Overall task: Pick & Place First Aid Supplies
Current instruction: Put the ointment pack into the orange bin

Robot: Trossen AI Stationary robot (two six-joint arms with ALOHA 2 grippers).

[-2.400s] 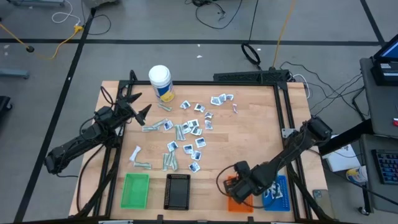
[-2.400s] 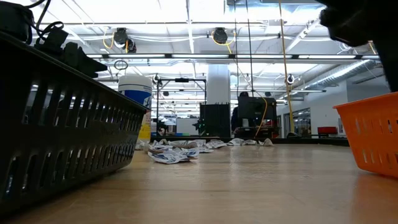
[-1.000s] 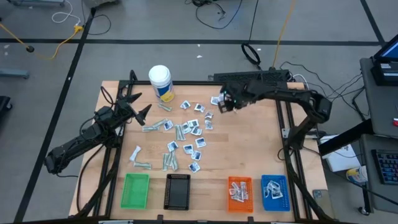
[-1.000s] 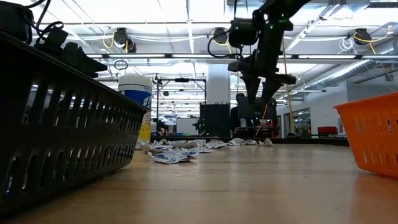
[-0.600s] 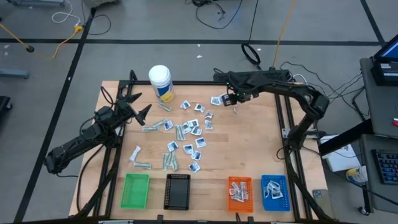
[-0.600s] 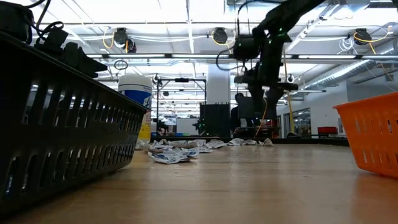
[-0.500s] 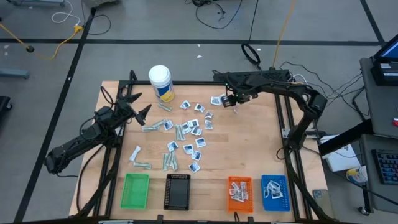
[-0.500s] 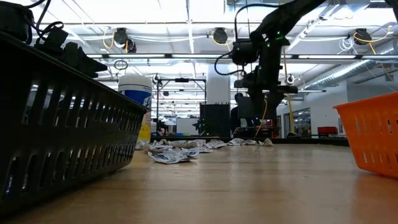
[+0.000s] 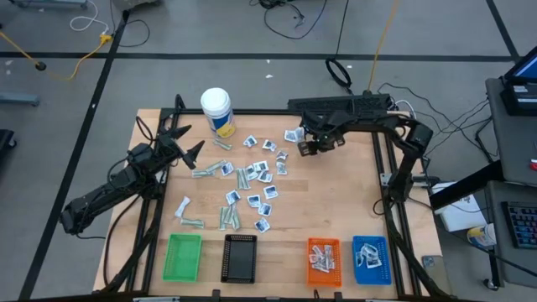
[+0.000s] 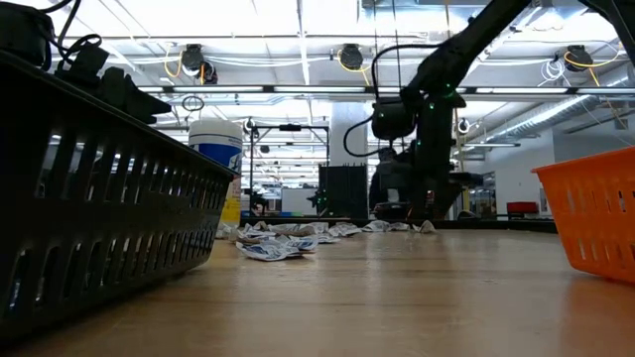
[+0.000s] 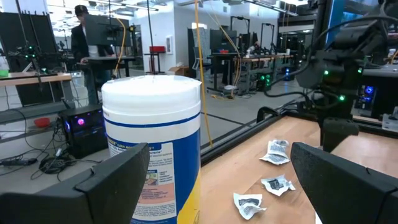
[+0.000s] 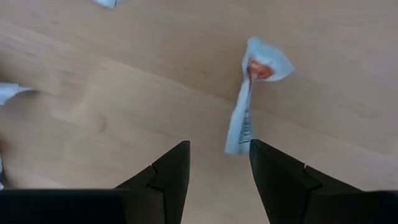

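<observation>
1. While the left gripper (image 9: 186, 144) waits wide open and empty near the tabletop's (image 9: 336, 201) left edge, the high view shows the right gripper (image 9: 309, 149) low near the far edge, beside scattered first aid supplies (image 9: 256, 180).
2. Low view: it seems almost touching the wood.
3. Right wrist view: its fingers (image 12: 166, 174), part-open, hold nothing; a red-printed sachet (image 12: 252, 93) lies just ahead.

Grey floor (image 9: 210, 33) crossed by black tape lines and cables; lit ceiling strip lights (image 10: 298, 20) beyond.

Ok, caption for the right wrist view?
Open right claw poised above a crumpled white, red-printed sachet on the wooden table.
</observation>
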